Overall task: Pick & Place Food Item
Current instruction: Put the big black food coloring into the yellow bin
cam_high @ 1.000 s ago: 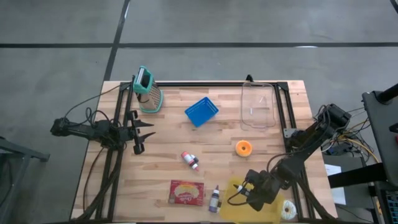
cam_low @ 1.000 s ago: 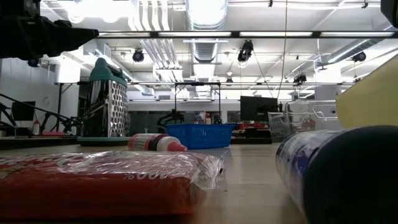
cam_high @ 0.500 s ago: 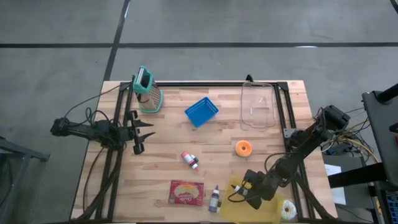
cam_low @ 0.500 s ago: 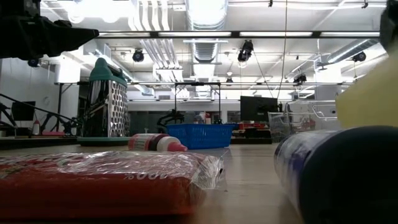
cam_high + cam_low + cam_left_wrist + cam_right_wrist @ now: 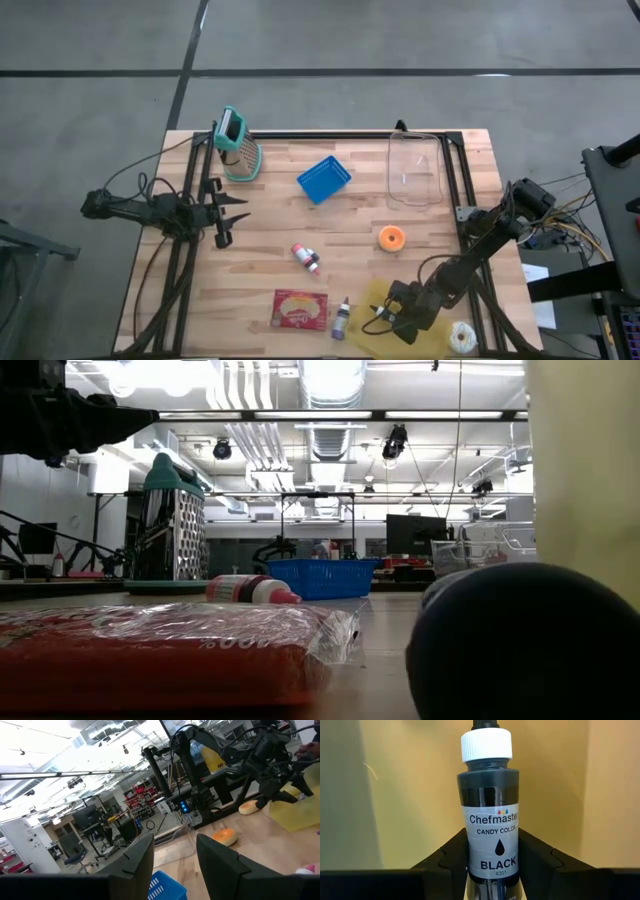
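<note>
Your right tool [image 5: 385, 318] sits low at the near right of the wooden counter [image 5: 270, 225], over the yellow sheet [image 5: 372, 296], and it is clenched on a small dark bottle of black candy colour with a white cap [image 5: 489, 810]. The right wrist view shows the bottle standing between the two fingers [image 5: 447, 857], its long axis running straight out along them, cap away from the wrist. That settles the coming move, in my judgement: the bottle is already in hand and lowered onto the sheet, so you have to keep your hand there for now. The blue plastic basket [image 5: 324, 180] lies well off toward the far middle of the counter and looks empty; the clear plastic tub [image 5: 414, 170] sits at the far right, nearer this arm, also with nothing visible inside. Your left tool [image 5: 228, 213] waits at the left edge, fingers spread and holding nothing, far from the bottle. A red wrapped packet [image 5: 301, 310] and a second small bottle [image 5: 342, 320] lie just beside your working area.
</note>
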Tool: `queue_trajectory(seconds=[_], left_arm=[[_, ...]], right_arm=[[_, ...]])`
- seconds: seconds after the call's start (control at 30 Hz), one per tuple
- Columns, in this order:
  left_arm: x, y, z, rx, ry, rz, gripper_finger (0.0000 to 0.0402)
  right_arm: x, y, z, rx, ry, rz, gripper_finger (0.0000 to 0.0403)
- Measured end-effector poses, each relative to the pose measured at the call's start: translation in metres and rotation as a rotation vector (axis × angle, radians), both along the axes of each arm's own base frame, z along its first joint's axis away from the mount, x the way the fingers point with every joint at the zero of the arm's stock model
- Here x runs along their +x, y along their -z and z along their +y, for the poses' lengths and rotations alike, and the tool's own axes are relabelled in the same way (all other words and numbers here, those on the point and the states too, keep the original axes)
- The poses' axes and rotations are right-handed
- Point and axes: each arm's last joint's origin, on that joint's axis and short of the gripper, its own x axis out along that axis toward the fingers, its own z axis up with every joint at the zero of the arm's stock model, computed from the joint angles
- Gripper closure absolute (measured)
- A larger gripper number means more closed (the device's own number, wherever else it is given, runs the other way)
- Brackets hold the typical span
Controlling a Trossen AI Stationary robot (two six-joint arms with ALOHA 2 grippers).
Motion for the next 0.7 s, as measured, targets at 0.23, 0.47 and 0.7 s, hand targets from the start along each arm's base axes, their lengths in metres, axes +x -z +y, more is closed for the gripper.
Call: queue_trajectory(seconds=[0.23, 0.47, 0.7], left_arm=[[0.0, 0.0001, 0.0, 0.001, 0.0, 0.001, 0.025], [0.0, 0.0002, 0.0, 0.001, 0.0, 0.002, 0.025], [0.0, 0.0002, 0.0, 0.001, 0.0, 0.002, 0.025]], right_arm=[[0.0009, -0.0009, 0.0007, 0.013, 0.037, 0.013, 0.0256], [0.001, -0.0009, 0.0007, 0.028, 0.07, 0.027, 0.0234], [0.001, -0.0008, 0.0007, 0.029, 0.071, 0.027, 0.0218]])
